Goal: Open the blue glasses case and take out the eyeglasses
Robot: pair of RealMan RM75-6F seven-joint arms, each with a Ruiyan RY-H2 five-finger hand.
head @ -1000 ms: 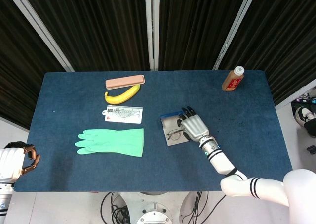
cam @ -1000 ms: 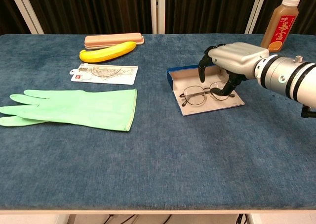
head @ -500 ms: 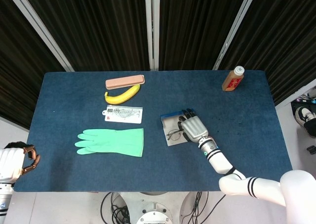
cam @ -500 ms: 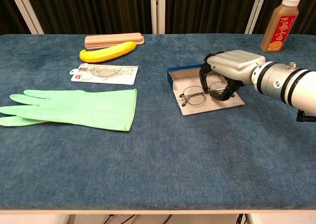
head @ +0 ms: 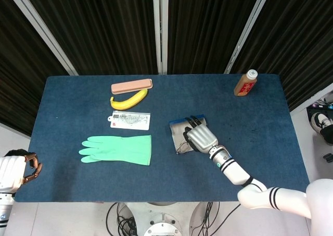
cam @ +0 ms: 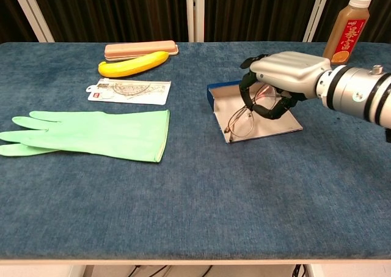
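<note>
The blue glasses case (cam: 282, 125) lies open and flat on the table, right of centre, its blue wall (head: 180, 123) toward the back. My right hand (cam: 282, 76) hangs over it, its fingers curled round the eyeglasses (cam: 240, 124). The hand grips the bridge of the thin metal frame, and the right side is tilted up off the pale lining. The left lens hangs low near the lining. From above, the right hand (head: 201, 138) covers most of the case. My left hand (head: 20, 169) rests off the table's near-left corner, fingers curled in and holding nothing.
A green rubber glove (cam: 91, 133) lies flat at the left. Behind it are a packaged card (cam: 128, 90), a banana (cam: 133, 65) and a pink case (cam: 140, 49). A brown bottle (cam: 346, 29) stands at the far right corner.
My right hand has closed on the eyeglasses and tipped them up; one side of the frame has risen off the lining. The left hand has not moved.
</note>
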